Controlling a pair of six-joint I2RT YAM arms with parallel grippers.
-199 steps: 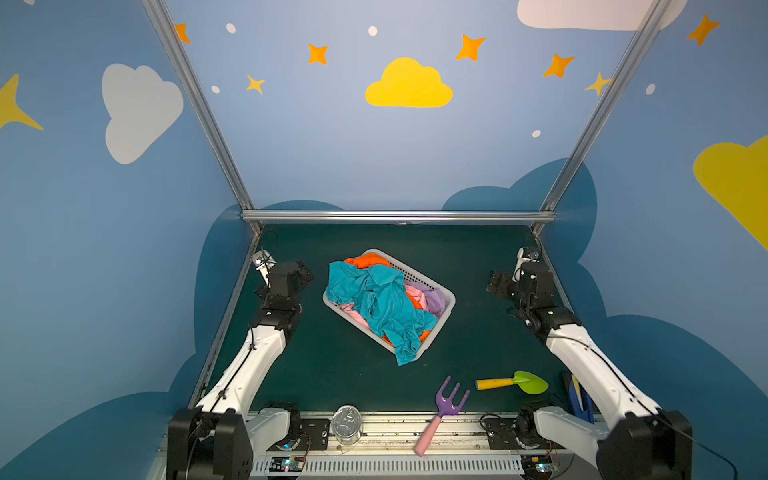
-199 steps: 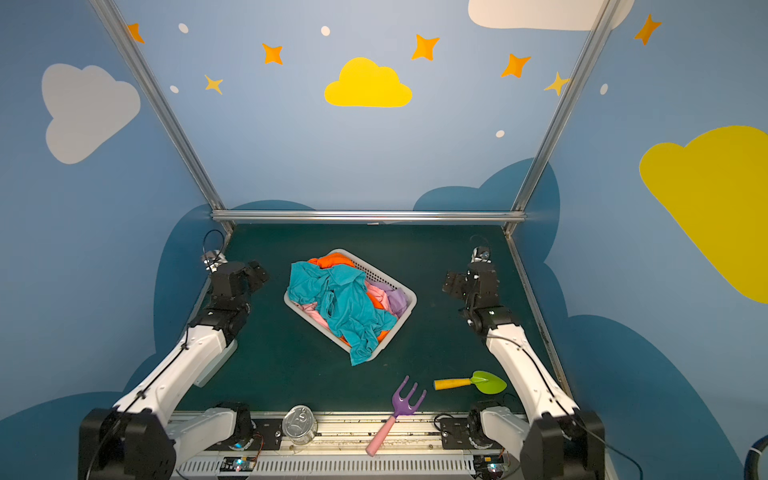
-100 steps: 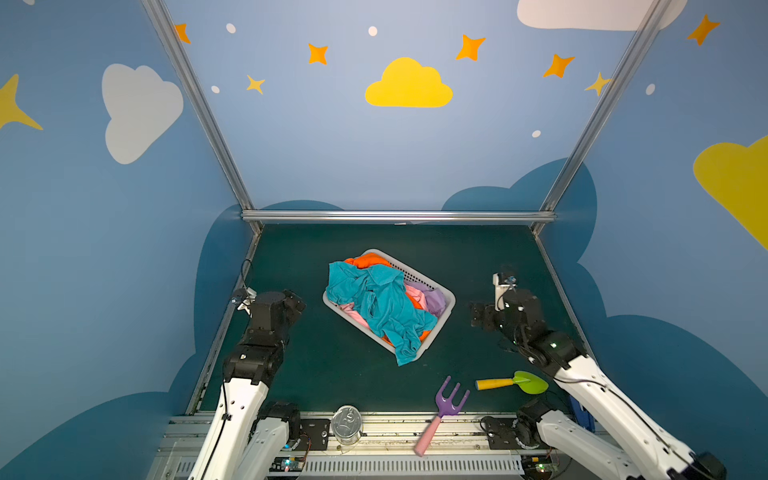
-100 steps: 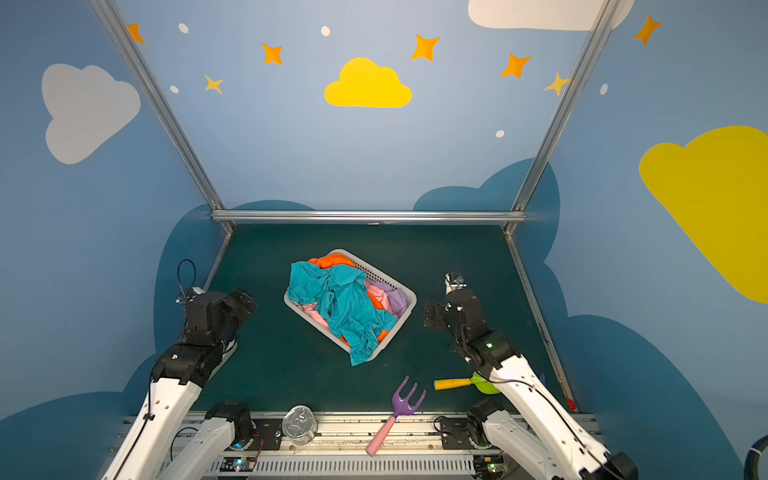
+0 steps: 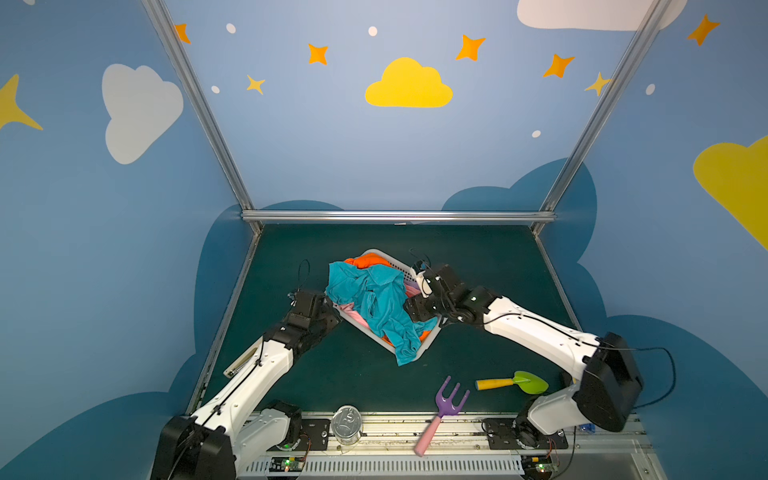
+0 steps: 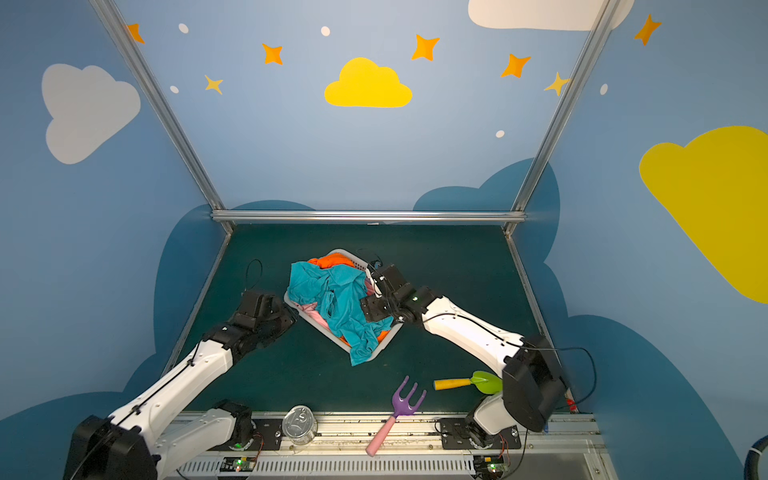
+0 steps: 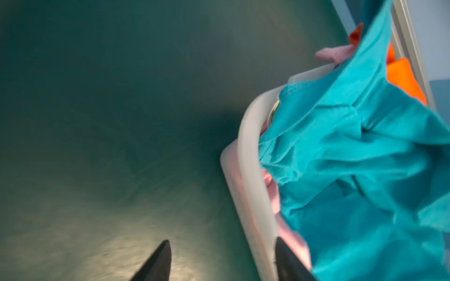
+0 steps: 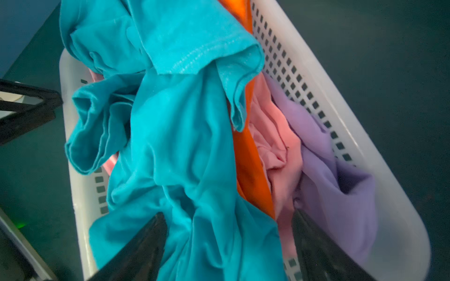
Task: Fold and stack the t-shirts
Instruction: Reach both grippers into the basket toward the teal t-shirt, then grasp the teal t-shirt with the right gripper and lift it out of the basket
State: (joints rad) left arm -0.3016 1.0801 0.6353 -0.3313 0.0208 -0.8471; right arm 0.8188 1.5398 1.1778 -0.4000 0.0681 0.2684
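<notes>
My left gripper point(image 7: 222, 240), jaws apart, straddles the white slotted plastic basket's point(image 8: 316, 60) rim; my right gripper point(image 8: 228, 213) gapes above the teal cloth t-shirt point(image 8: 175, 136) inside.

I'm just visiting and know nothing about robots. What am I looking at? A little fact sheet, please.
Basket: white, slotted, full, on the green table
Shirts: teal shirt on top, spilling over the rim; orange shirt, pink shirt, lilac shirt beneath and beside
Left gripper: open, at the basket's edge
Right gripper: open, over the teal shirt
Folded: none yet
Also there: tin can, purple rake, green shovel
</notes>
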